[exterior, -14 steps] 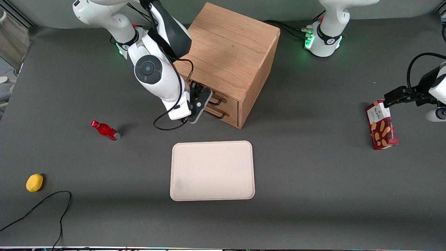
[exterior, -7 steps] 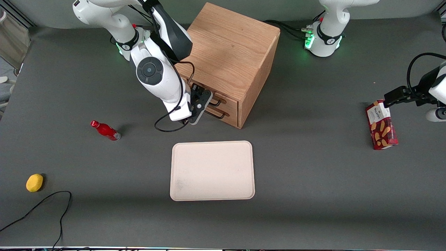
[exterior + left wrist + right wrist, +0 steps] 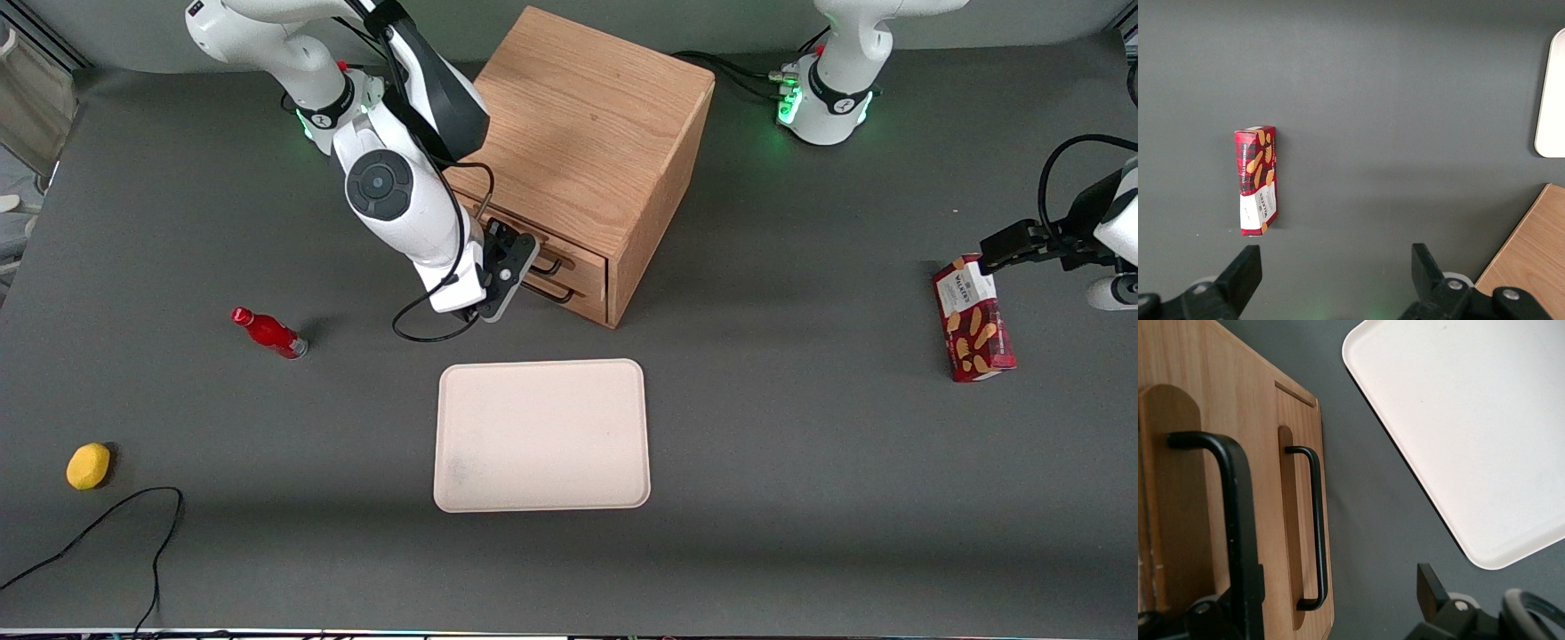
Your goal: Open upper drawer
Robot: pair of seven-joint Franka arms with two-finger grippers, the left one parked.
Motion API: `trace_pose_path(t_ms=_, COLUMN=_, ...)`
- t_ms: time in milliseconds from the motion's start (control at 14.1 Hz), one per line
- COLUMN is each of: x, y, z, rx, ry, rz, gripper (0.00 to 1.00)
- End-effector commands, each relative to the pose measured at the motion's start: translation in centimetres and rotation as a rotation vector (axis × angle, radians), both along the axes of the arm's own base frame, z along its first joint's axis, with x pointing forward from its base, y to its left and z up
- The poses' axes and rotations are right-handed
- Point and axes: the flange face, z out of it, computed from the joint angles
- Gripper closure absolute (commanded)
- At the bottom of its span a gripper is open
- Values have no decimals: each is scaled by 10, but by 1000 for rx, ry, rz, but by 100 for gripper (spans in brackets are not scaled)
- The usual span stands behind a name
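The light-oak cabinet (image 3: 587, 124) stands near the working arm's base. The upper drawer (image 3: 580, 252) and its black bar handle (image 3: 549, 264) sit above the twin lower drawer's handle (image 3: 558, 293). My right gripper (image 3: 508, 268) is right in front of the drawer fronts at handle height, partly hiding both handles. In the right wrist view the gripper (image 3: 1328, 607) is open. The upper drawer's handle (image 3: 1238, 520) runs close beside one finger (image 3: 1208, 613). The lower handle (image 3: 1317, 520) lies between the fingers, farther off. The upper drawer looks slightly open.
A cream tray (image 3: 542, 436) lies nearer the front camera than the cabinet and shows in the right wrist view (image 3: 1471, 420). A red bottle (image 3: 268, 332), a yellow object (image 3: 88, 466) and a black cable (image 3: 107, 524) lie toward the working arm's end. A red cookie box (image 3: 973, 318) lies toward the parked arm's end.
The right arm has shifted slightly and brought the gripper a little down and away from the cabinet. The upper drawer has moved out slightly.
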Motion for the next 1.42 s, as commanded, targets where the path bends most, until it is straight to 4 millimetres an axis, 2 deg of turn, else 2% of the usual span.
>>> trace_pose_path(t_ms=0, x=2, y=-5, z=-6, rx=3, ry=-16, rz=16, gripper=0)
trace_pose_path(t_ms=142, x=6, y=-5, z=2, rx=12, ry=-29, rz=17, gripper=0)
trace_pose_path(t_ms=991, x=36, y=-20, z=12, rx=23, ry=-60, rz=15, gripper=0)
trace_pose_path(t_ms=1345, x=42, y=-20, z=10, rx=-57, ry=-32, rz=46, gripper=0)
